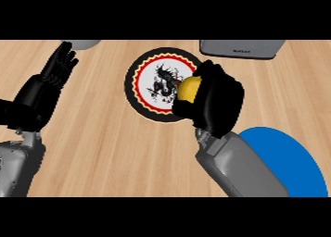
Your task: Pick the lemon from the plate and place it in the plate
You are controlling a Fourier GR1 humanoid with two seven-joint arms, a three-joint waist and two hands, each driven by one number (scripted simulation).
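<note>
My right hand is clenched round the lemon; only the lemon's yellow left side shows past my fingers. Hand and lemon are over the right part of the patterned plate, which has a black rim, a red ring and a white centre with a dark figure. Lemon-to-plate contact cannot be determined. The blue plate lies lower right, partly under my right forearm. My left hand rests open at left, fingers up. The grey box at top carries small writing, which is unreadable.
</note>
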